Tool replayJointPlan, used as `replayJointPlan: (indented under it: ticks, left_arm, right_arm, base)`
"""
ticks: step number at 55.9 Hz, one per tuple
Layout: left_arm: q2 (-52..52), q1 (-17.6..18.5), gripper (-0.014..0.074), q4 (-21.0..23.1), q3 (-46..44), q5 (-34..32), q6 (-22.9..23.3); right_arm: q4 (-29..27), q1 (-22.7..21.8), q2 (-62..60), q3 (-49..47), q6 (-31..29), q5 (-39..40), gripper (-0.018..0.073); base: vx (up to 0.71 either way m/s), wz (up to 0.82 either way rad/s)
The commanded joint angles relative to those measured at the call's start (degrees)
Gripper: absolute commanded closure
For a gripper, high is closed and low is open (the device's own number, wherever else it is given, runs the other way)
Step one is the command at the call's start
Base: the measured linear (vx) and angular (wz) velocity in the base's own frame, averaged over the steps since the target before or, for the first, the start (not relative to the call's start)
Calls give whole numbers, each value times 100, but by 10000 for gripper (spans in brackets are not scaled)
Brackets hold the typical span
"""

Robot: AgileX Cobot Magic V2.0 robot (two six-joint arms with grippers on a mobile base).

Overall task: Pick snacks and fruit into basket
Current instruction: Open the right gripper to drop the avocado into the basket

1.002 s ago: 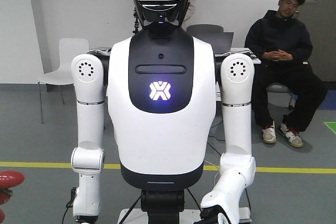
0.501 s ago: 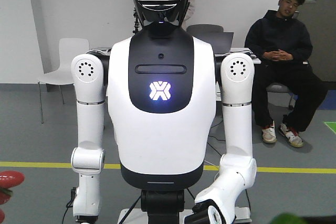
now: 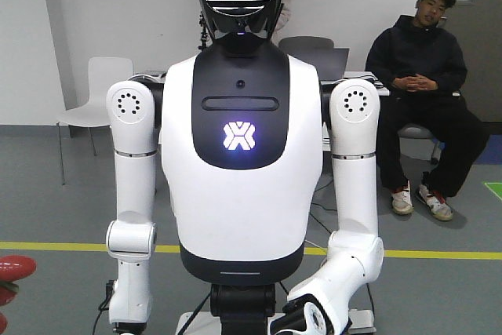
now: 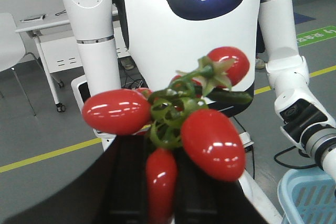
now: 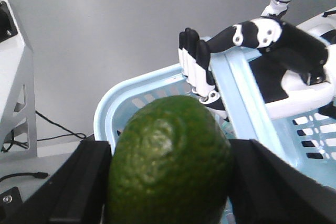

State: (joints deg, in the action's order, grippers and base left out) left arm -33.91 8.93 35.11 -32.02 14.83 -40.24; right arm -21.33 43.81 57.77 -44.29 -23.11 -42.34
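My left gripper (image 4: pixel 161 182) is shut on a bunch of glossy red cherry tomatoes (image 4: pixel 210 142) with a green stalk, one tomato pinched between its dark fingers. In the right wrist view a dark green, bumpy-skinned fruit (image 5: pixel 170 156) fills the space between the two black fingers, with my right gripper (image 5: pixel 170 187) shut on it. Just behind that fruit is the light blue basket (image 5: pixel 131 90), whose corner also shows in the left wrist view as the basket (image 4: pixel 310 195). No snacks are in view.
A white humanoid robot (image 3: pixel 239 170) stands facing me. Its black-and-white hand (image 5: pixel 197 61) rests on the basket's handle. A seated person (image 3: pixel 423 76) and a white chair (image 3: pixel 98 92) are behind it. Red rounded shapes (image 3: pixel 12 268) sit at the front view's left edge.
The humanoid's lower forearm on the right of the front view has swung inward toward the bottom centre. A green blur at the bottom right edge half a second ago is gone.
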Motion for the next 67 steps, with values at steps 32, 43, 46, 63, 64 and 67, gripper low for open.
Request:
replayJointPlan:
  ticks: [32,43,46,63,64,67]
  left_arm:
    - [-10,2,605,98,-164,-381,41]
    - [-10,2,605,98,-164,-381,41]
    - [-10,2,605,98,-164,-381,41]
    - [-10,2,605,98,-164,-381,41]
    - [-10,2,605,98,-164,-381,41]
    - [-10,2,605,98,-164,-381,41]
  right_arm:
    - [-11,44,326,-161,-372,812,-30]
    - [-11,44,326,-161,-367,923,-170]
    - [-11,44,308,-167,-367,916,-166]
    - [431,31,-613,-167,205,1628,-48]
    - [579,31,-722,-167,367,1654,-39]
    - [981,31,-963,-161,813,1619,-25]
  base:
    - [0,0]
    - [0,0]
    - [0,0]
    - [0,0]
    - [0,0]
    - [0,0]
